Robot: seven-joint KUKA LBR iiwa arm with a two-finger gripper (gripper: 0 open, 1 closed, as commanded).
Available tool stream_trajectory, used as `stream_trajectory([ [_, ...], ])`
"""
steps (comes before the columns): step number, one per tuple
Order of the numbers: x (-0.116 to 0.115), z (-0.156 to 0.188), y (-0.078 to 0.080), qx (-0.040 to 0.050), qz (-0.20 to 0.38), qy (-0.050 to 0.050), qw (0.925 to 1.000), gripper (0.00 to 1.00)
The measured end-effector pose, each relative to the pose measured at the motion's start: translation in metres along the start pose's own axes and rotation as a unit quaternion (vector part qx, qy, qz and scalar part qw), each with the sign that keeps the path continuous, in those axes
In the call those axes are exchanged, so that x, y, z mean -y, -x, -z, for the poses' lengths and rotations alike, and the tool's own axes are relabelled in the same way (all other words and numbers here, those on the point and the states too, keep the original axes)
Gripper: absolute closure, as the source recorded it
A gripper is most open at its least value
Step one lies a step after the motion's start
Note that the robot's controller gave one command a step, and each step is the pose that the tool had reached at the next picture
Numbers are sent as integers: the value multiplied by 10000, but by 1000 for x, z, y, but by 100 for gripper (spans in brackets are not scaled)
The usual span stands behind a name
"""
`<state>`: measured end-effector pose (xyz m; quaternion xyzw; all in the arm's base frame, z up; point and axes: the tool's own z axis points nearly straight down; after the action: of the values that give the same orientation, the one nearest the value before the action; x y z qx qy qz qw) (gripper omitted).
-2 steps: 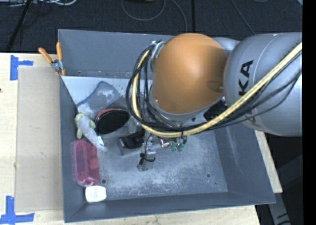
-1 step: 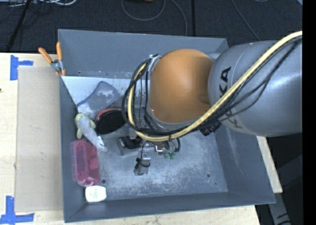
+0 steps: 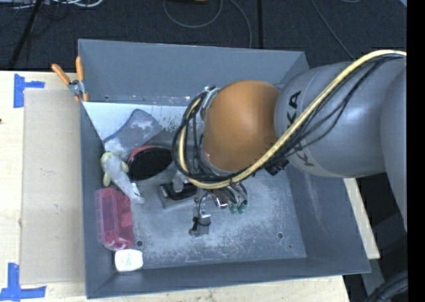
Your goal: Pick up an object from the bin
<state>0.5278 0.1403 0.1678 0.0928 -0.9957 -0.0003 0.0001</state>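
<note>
End effector [image 3: 199, 220] low over bin floor [image 3: 279, 218] (grip state unclear), small black block [image 3: 174, 193] seemingly just beside it.

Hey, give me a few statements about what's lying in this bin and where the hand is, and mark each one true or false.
1. A pink box lies by the left wall of the bin. True.
2. The hand is above the pink box. False: it is over bare floor near the bin's middle, to the right of the box.
3. A black round thing with a red rim lies left of the arm's orange cover. True.
4. The small white thing sits in the far right corner. False: it is in the near left corner, just below the pink box.
</note>
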Motion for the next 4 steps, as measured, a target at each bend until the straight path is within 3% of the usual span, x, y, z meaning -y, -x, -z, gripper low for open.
stream_trajectory([
  [1,11,-35,-10,-40,336,-6,9994,0],
  [2,31,-35,3,-12,-766,-1,9971,0],
  [3,52,-77,17,-6,98,-4,10000,0],
  [4,58,-95,77,7,147,5,9999,100],
])
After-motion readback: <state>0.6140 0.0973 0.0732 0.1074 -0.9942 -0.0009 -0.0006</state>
